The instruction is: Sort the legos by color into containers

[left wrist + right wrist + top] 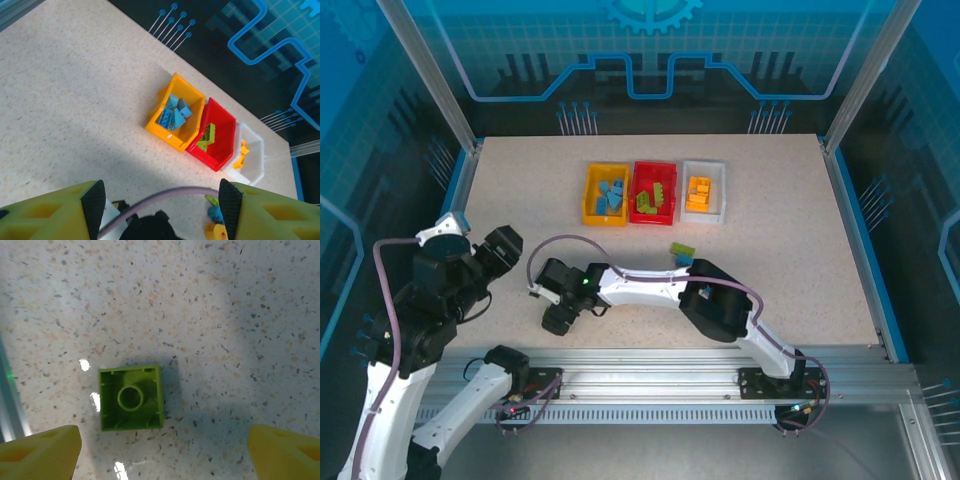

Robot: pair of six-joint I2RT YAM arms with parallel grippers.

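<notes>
Right wrist: right gripper (pixel 162 440) wide open, empty, over upturned green brick (pixel 132 397). Next: lower, close, carry to red bin (pixel 654 166). Left gripper (pixel 161 205) part-open, empty.

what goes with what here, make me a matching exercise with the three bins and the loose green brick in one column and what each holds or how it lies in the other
Column one
1. yellow bin
2. red bin
3. white bin
4. loose green brick

Column two
a. green bricks inside
b. lying on the table, hollow side up
c. blue bricks inside
d. orange-yellow bricks inside

Pairs: 1-c, 2-a, 3-d, 4-b
</notes>
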